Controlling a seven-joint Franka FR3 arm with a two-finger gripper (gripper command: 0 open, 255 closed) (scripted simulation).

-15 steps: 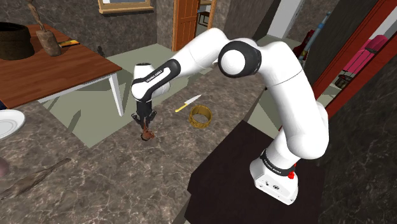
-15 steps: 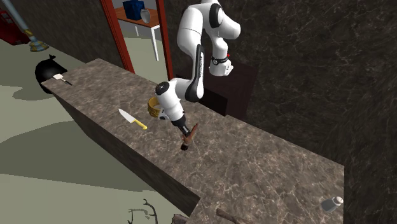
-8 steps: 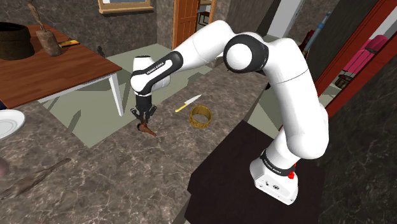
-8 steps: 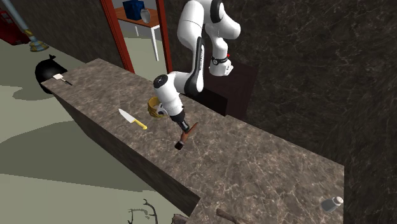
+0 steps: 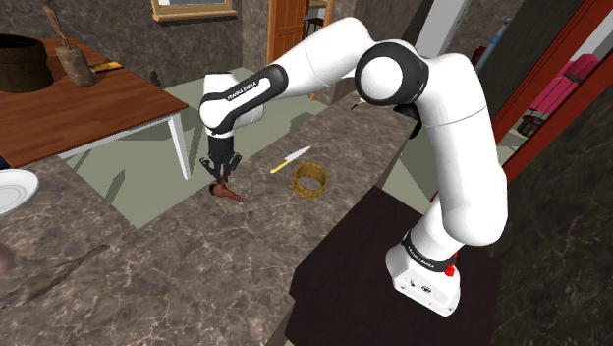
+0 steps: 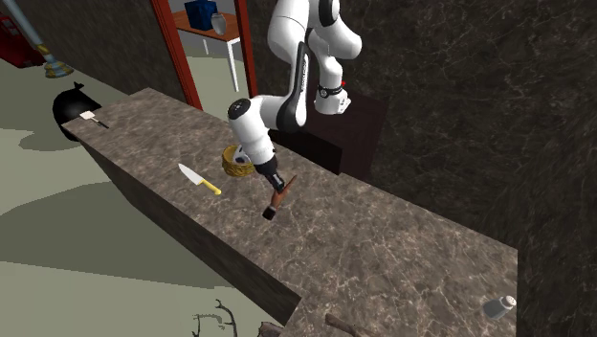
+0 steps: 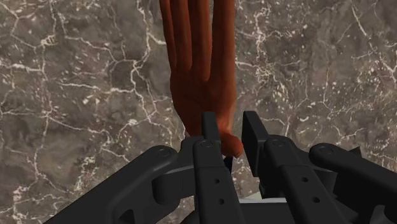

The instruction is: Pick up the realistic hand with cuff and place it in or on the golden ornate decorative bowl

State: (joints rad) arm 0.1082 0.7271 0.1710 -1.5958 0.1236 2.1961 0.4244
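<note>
A reddish-brown hand point(image 7: 200, 70) with a dark cuff end hangs above the dark marble counter point(image 5: 196, 285). My gripper point(image 7: 230, 133) is shut on it near the wrist, with the hand's fingers pointing away from me. In the shoulder view the gripper point(image 5: 221, 177) holds the hand point(image 5: 230, 194) just over the counter, to the left of the golden ornate bowl point(image 5: 311, 179). In the second exterior view the hand point(image 6: 277, 203) hangs slanted under the gripper point(image 6: 276, 190), to the right of the bowl point(image 6: 234, 163).
A yellow-handled knife point(image 5: 291, 160) lies on the counter beside the bowl. A wooden table point(image 5: 88, 108) with a dark bucket stands beyond the counter. A white plate point(image 5: 12, 189) and a twig point(image 5: 54, 273) lie at the shoulder view's left. A shaker point(image 6: 497, 306) stands far off.
My gripper has risen a little with the hand in it and shifted slightly toward the bowl. The arm's elbow has swung upward. The bowl and knife have stayed put.
</note>
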